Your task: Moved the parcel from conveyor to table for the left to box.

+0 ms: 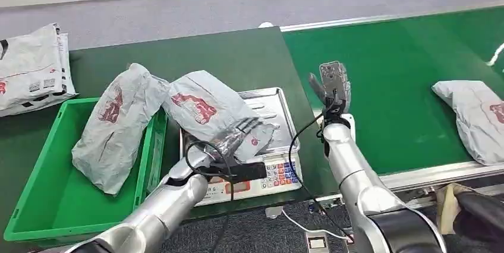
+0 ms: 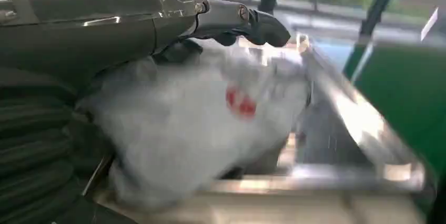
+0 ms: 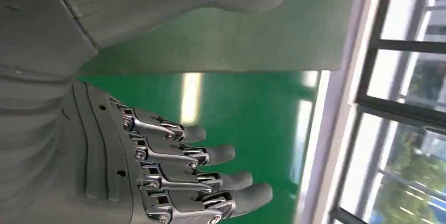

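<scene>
Fingers (image 1: pixel 246 127) of the left hand (image 1: pixel 229 143) curl over the grey parcel (image 1: pixel 208 110), holding it on the scale tray (image 1: pixel 276 107) beside the green bin (image 1: pixel 41 205). Right hand (image 1: pixel 333 84) is raised upright at the conveyor (image 1: pixel 404 75) edge, holding nothing; its wrist view shows fingers (image 3: pixel 210 155) straight and slightly apart.

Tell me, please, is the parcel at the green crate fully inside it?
No. That parcel is only partly in the green crate: it leans over the crate's right wall, its top sticking out above the rim.
</scene>
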`<state>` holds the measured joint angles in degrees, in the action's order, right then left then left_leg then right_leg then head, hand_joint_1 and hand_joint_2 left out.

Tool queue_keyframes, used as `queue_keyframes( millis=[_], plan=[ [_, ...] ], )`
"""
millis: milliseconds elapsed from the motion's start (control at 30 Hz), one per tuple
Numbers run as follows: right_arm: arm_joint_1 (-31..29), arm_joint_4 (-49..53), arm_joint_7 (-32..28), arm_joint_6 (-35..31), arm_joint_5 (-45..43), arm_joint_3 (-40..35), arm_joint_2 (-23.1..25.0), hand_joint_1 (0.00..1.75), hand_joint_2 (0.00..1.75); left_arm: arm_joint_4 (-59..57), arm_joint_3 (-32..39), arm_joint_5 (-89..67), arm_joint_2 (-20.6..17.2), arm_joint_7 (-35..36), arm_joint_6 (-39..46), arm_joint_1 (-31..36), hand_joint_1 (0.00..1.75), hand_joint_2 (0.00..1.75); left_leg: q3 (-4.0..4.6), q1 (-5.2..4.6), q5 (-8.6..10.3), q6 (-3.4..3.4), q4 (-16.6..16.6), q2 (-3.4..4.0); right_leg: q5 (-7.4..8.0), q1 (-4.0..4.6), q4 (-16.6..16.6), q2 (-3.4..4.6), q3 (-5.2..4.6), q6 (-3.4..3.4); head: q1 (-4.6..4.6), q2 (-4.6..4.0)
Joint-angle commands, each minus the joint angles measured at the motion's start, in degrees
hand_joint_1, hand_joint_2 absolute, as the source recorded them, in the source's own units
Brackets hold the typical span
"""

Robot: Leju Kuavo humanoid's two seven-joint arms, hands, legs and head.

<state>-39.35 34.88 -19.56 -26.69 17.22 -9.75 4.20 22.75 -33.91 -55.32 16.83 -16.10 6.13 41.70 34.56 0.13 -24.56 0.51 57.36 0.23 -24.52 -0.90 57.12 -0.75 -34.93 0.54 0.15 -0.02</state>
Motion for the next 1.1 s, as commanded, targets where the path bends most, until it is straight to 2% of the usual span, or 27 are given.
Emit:
queue_keyframes(
  millis=[33, 233, 300, 400, 533, 600, 833, 933, 1100],
  plan=[
    [-3.6, -7.9, 0.1, 0.8, 1.2, 3.9, 2.7, 0.00, 1.75, -9.5, -11.6, -4.2, -1.9, 7.1, -14.9, 5.1, 1.75, 1.75, -0.11, 0.07, -0.01, 0.02, 0.0, 0.07, 0.05, 0.06, -0.1, 0.15, 0.11, -0.05, 0.00, 0.00],
    [-2.8, -6.3, 0.4, 1.7, 2.5, 3.6, 3.5, 0.00, 1.75, -9.5, -10.1, -4.0, -3.3, 7.9, -15.0, 6.3, 1.75, 1.75, -0.27, 0.01, 0.01, -0.10, -0.1, 0.10, 0.05, 0.00, -0.1, 0.08, 0.44, 0.09, -0.02, 0.00],
    [-2.8, -6.3, 0.4, 1.7, 2.5, 3.6, 3.5, 0.00, 1.75, -9.5, -10.1, -4.0, -3.3, 7.9, -15.0, 6.3, 1.75, 1.75, 0.00, 0.01, 0.00, -0.09, 0.0, 0.11, 0.12, -0.02, -0.1, 0.10, 0.55, 0.09, -0.02, 0.00],
    [-2.0, -5.4, 0.2, 2.4, 2.5, 3.9, 3.0, 0.00, 1.75, -8.6, -8.6, -3.6, -3.2, 9.4, -10.6, 7.3, 1.75, 1.75, 0.02, 0.02, -0.13, -0.30, -0.1, 0.08, 0.22, -0.01, -0.2, 0.08, 0.57, 0.08, 0.00, 0.00],
    [-0.4, -3.7, 0.0, 3.3, 2.7, 4.5, 2.5, 0.00, 1.75, -6.7, -3.6, -0.6, -3.0, 6.7, -3.6, 10.0, 1.75, 1.75, -0.02, 0.09, 0.11, -0.38, -0.1, 0.09, 0.38, 0.07, -0.2, 0.09, 0.45, 0.01, 0.00, 0.00],
    [0.3, -2.8, 0.0, 3.8, 2.6, 5.0, 2.3, 0.00, 1.75, -5.1, -0.8, 1.1, -2.7, 3.7, 0.5, 11.2, 1.75, 1.75, -0.46, 0.07, 0.28, -0.10, 0.0, -0.01, 0.30, 0.05, -0.1, -0.05, 0.54, 0.03, 0.00, 0.00],
    [-0.1, -2.6, 0.2, 4.9, 3.8, 6.8, 2.8, 0.00, 1.75, 5.6, 6.1, 6.6, -2.6, -3.8, 0.4, 11.1, 1.75, 1.75, 0.40, 0.05, 0.82, -0.03, 0.0, 0.09, 0.88, 0.06, 0.0, 0.04, -0.44, -0.09, 0.00, 0.00],
    [-0.1, -2.8, 0.1, 5.0, 3.9, 7.0, 2.8, 0.00, 1.75, 7.1, 6.4, 6.9, -2.6, -4.0, 0.4, 11.3, 1.75, 1.75, 0.71, 0.07, 0.93, -0.03, 0.1, 0.05, 0.96, 0.08, 0.0, 0.04, -0.72, -0.06, 0.00, 0.00],
    [-0.1, -2.8, 0.0, 5.0, 3.9, 7.0, 2.8, 0.00, 1.75, 7.0, 6.4, 6.9, -2.8, -4.0, 0.3, 10.9, 1.75, 1.75, 0.62, 0.07, 0.87, -0.05, 0.0, 0.13, 0.93, 0.08, -0.1, 0.13, -0.59, -0.05, 0.00, 0.00]
  ],
)
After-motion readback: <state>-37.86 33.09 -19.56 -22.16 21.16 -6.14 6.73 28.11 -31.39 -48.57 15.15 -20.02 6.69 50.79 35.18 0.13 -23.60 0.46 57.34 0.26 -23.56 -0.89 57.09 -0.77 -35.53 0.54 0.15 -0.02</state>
